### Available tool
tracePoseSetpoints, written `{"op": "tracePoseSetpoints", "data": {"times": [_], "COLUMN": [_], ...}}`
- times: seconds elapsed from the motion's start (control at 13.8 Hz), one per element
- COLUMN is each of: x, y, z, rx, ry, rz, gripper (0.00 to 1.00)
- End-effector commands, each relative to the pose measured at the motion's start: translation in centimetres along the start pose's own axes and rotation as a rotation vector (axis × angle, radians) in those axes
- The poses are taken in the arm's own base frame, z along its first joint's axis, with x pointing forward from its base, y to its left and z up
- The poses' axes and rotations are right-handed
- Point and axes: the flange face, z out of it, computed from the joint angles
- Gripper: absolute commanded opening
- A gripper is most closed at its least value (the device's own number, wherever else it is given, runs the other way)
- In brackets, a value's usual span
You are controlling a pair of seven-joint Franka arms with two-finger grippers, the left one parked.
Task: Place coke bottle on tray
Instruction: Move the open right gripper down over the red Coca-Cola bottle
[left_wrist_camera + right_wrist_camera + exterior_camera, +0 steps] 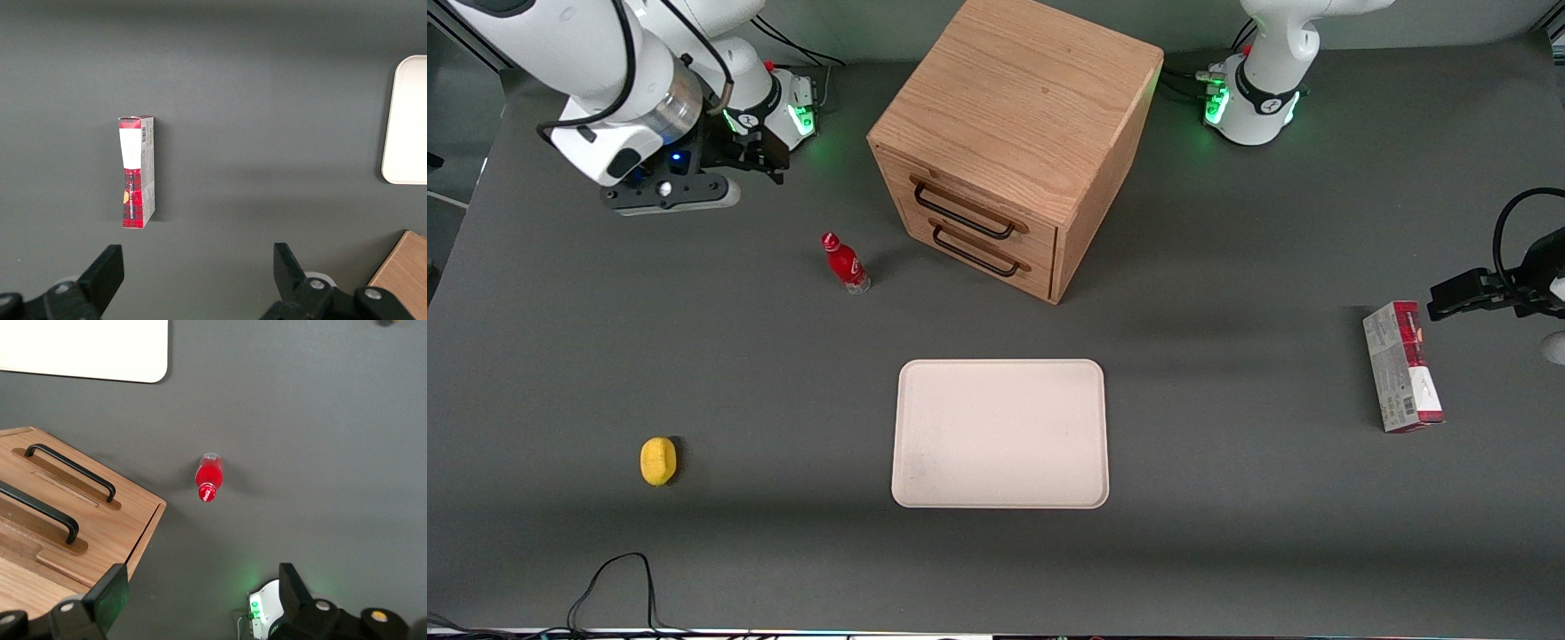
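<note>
Coke bottle (pixel 845 263): one, upright on the grey bench (pixel 1227 533), just beside the wooden drawer box, on the side toward the working arm's end; farther from the front camera than the tray; nothing touches it.
Tray (pixel 1000 434): one, cream-white, flat on the bench, nearer the front camera than the bottle and the box, apart from both.
Path bottle to tray: bare bench between them; the box corner is close to the bottle.
Wooden drawer box (pixel 1014 142): one, two drawers, two dark handles.
Gripper (pixel 758 158): raised near the working arm's base, farther from the front camera than the bottle and well apart from it; jaws apart, holding nothing.
Lemon (pixel 658 460): one, yellow, toward the working arm's end.
Carton (pixel 1402 366): one, red-and-grey, toward the parked arm's end.
</note>
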Motion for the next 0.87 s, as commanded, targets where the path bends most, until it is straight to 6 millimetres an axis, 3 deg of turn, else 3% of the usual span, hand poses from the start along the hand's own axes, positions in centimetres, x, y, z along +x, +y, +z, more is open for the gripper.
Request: {"op": "tracePoseSetpoints", "data": {"times": [0.0,0.29,0.51,0.65,0.8], "x": [-0.1,0.6,0.5,-0.7,-1.0], "y": [1.0,1.0,1.1,-0.4,-0.2], "z": [1.5,7.2,14.1,18.3,21.5], "rx": [0.021,0.024,0.032,0.031,0.034], "ry": [-0.039,-0.037,-0.009,0.019,0.035], "rz": [0.017,0.025,0.036,0.006,0.021], "gripper": [1.0,1.0,1.0,1.0,1.0]}}
